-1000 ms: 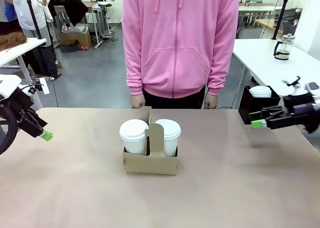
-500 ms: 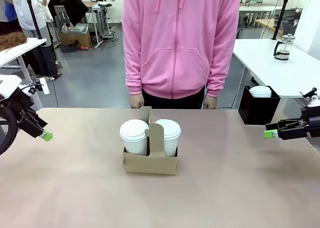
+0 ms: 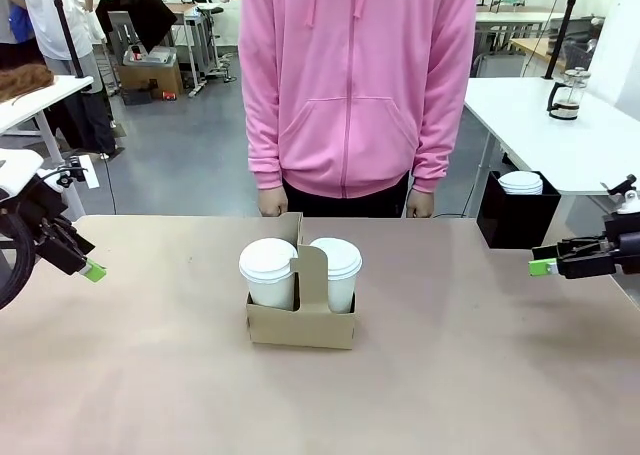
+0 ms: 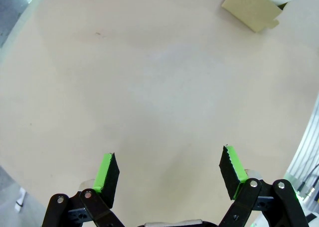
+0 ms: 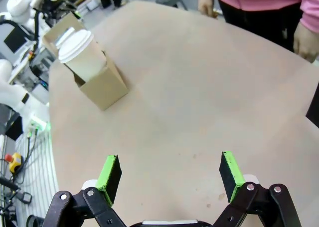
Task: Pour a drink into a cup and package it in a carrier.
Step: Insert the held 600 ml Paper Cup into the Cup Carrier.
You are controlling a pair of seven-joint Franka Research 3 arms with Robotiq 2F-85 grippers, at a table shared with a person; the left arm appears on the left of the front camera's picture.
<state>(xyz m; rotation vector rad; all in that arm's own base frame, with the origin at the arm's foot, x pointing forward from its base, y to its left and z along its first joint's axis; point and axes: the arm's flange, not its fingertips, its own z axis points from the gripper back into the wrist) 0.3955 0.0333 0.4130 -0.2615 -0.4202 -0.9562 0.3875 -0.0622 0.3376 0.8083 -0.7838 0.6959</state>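
Carrier (image 3: 301, 320) at table centre holds two lidded cups (image 3: 268, 271); left gripper (image 4: 169, 171) at 9 o'clock, right gripper (image 5: 169, 174) at 3 o'clock (both spread wide, empty).

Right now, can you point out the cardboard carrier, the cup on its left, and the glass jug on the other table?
carrier (image 3: 300, 325), front view, on its brown front wall.
left cup (image 3: 268, 258), front view, on its white lid.
glass jug (image 3: 567, 99), front view, on its clear body.
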